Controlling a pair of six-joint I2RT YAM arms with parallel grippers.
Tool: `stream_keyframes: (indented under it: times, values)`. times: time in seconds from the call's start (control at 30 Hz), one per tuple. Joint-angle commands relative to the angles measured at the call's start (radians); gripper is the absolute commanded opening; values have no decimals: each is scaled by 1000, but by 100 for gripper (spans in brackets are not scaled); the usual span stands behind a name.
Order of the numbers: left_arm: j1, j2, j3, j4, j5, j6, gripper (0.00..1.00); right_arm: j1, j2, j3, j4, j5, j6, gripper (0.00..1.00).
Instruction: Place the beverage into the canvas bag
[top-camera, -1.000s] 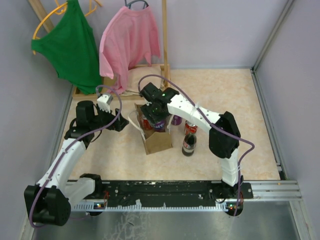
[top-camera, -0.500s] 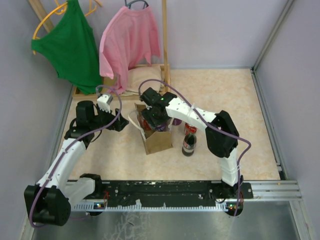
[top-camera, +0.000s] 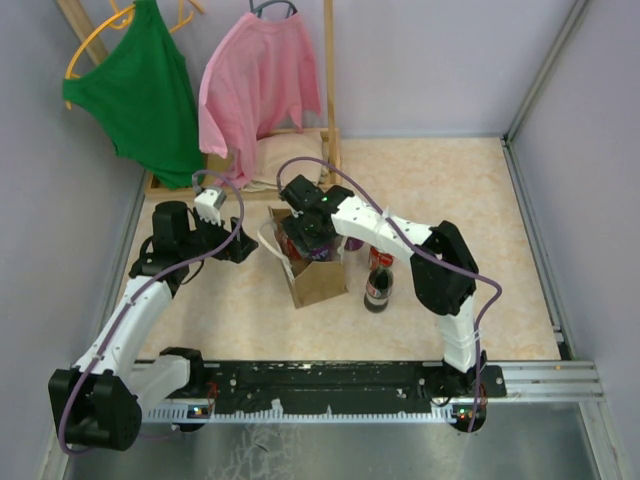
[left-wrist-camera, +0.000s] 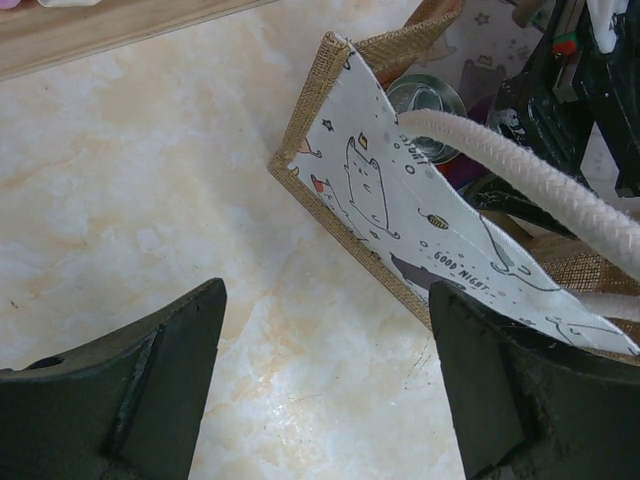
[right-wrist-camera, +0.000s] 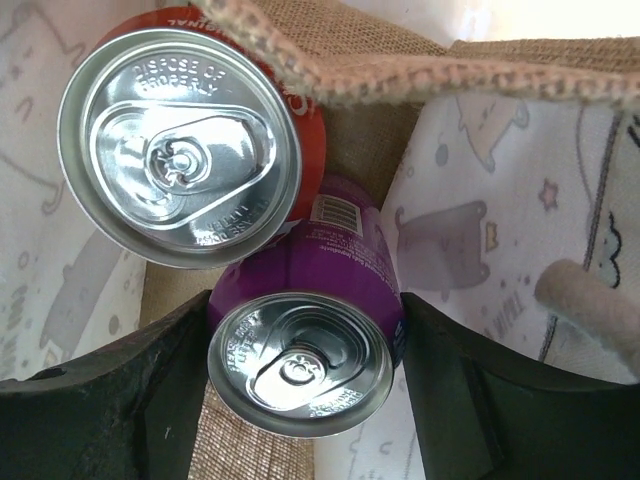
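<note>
The canvas bag (top-camera: 318, 280) stands open mid-table, a tan tote with white rope handles. My right gripper (top-camera: 312, 232) reaches down into its mouth. In the right wrist view it (right-wrist-camera: 305, 375) is opening around a purple can (right-wrist-camera: 300, 360), one finger at each side, inside the bag (right-wrist-camera: 500, 200) next to a red can (right-wrist-camera: 180, 145) standing there. My left gripper (top-camera: 245, 245) hovers just left of the bag. In the left wrist view it (left-wrist-camera: 325, 385) is open and empty over bare table, with the bag's corner (left-wrist-camera: 400, 215) and rope handle (left-wrist-camera: 520, 175) ahead to the right.
A cola bottle (top-camera: 377, 288) and a red can (top-camera: 381, 257) stand just right of the bag, with a purple can (top-camera: 354, 240) behind them. A wooden rack holds a green shirt (top-camera: 145, 90) and a pink shirt (top-camera: 255, 85) at the back left, above a beige folded cloth (top-camera: 285, 160).
My right gripper has moved slightly left and lower into the bag with the purple can. The left arm has not moved.
</note>
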Motion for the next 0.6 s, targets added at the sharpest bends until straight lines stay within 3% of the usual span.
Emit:
stream_keyframes:
  times: [0.0,0.17,0.57]
  values:
    - [8,3,21,19,6,8,88,-6,-35,-17,63,101,-10,71]
    - [8,3,21,20,8,8,88,-5,-38,-20,55,105,-13,83]
    - [8,14,25,23,13,7,88,-6,-113,-23,100,76,-9,82]
